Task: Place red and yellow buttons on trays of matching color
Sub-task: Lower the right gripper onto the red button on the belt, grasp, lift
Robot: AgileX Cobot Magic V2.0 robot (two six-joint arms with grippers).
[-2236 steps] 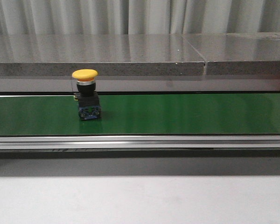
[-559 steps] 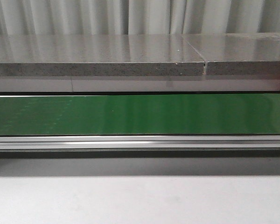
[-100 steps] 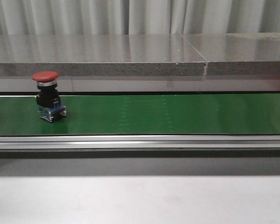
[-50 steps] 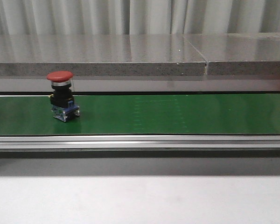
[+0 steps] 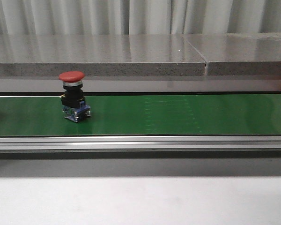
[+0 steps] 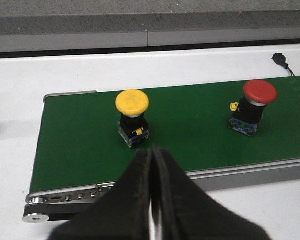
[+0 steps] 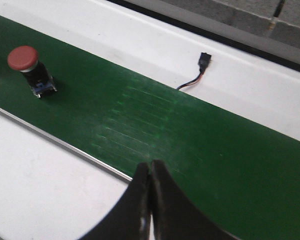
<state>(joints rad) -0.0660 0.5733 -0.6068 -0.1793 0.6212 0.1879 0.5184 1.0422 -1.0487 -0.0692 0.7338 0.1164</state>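
Reaching for the red button looks like the step in hand: the right arm is on the move, and no tray shows in any view. The red button [image 5: 73, 101] stands upright on the green conveyor belt [image 5: 178, 115], toward its left end in the front view. The yellow button [image 6: 133, 118] stands on the same belt nearer that end, seen only from the left wrist.

The left gripper [image 6: 152, 210] hangs above the near edge of the belt, just short of the yellow button, its fingers pressed together and holding nothing. The right gripper [image 7: 150, 200] is moving over the belt's near edge well apart from the red button, its fingers likewise closed and empty.

Next, I judge, an arm must part its fingers, descend around a button's black body below the cap, and allow for any belt motion.
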